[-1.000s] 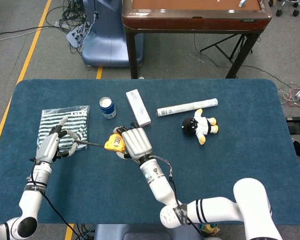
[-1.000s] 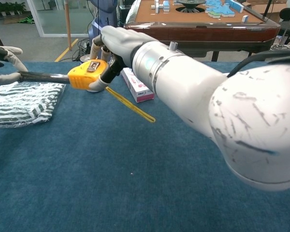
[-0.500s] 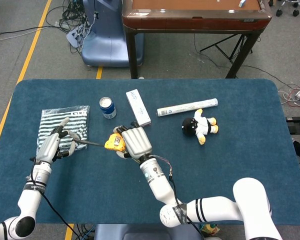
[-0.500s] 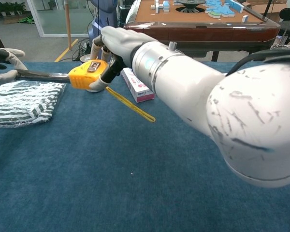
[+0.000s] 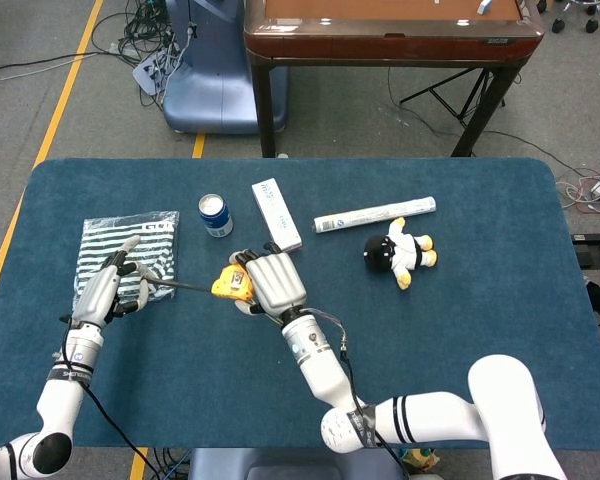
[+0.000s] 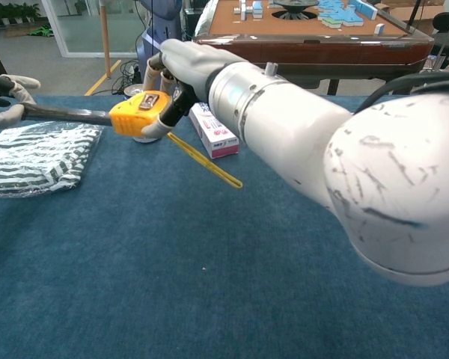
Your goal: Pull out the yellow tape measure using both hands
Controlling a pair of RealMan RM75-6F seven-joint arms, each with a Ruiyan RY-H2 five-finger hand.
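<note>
My right hand [image 5: 272,284] [image 6: 185,61] grips the yellow tape measure case [image 5: 231,285] [image 6: 138,111] well above the blue table. A dark length of tape [image 5: 180,288] [image 6: 63,114] runs out of the case to the left. My left hand [image 5: 110,288] [image 6: 4,97] pinches the tape's end over the striped cloth. A yellow strap [image 6: 204,161] hangs from the case and sticks out above the table to the right.
A striped folded cloth [image 5: 128,246] [image 6: 37,155] lies at the left. Behind the case stand a blue can [image 5: 215,214] and a white box [image 5: 276,215] [image 6: 213,131]. A rolled paper tube [image 5: 374,214] and a small plush toy [image 5: 400,253] lie to the right.
My right hand has carried the case slightly to the right, so a little more tape shows. My left hand has stayed about where it was.
</note>
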